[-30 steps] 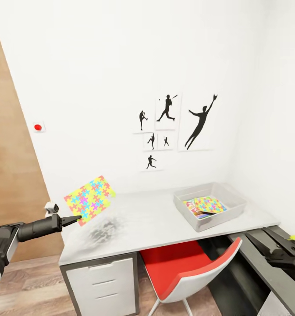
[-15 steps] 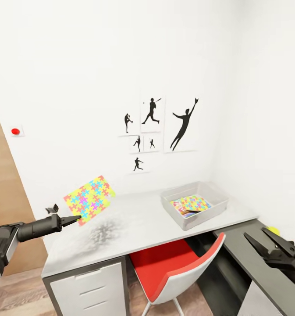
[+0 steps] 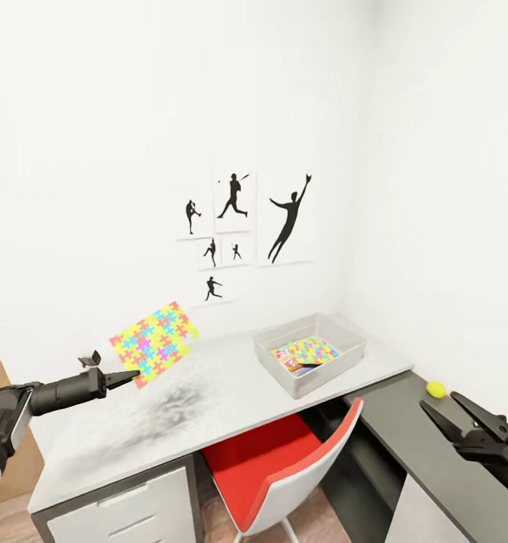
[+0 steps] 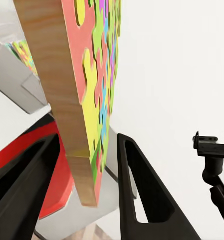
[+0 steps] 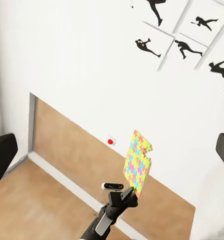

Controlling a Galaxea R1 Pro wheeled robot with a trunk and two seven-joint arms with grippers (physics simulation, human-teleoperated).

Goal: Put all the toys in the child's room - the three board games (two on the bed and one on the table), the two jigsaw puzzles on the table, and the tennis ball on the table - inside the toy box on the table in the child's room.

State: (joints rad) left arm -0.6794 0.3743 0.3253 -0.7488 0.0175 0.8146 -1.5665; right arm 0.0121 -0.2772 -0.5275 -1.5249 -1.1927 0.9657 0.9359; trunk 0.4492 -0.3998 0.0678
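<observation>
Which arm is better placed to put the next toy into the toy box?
Left: its gripper already holds a jigsaw puzzle above the table, facing the toy box. The right gripper is open and empty.

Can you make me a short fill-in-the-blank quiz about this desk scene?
1. The left tool holds a jigsaw puzzle above the ____.
2. Another jigsaw puzzle lies inside the grey ____.
3. The tennis ball sits on the dark ____ unit.
4. The chair at the desk has a ____ seat.

Missing words: desk; toy box; shelf; red
</observation>
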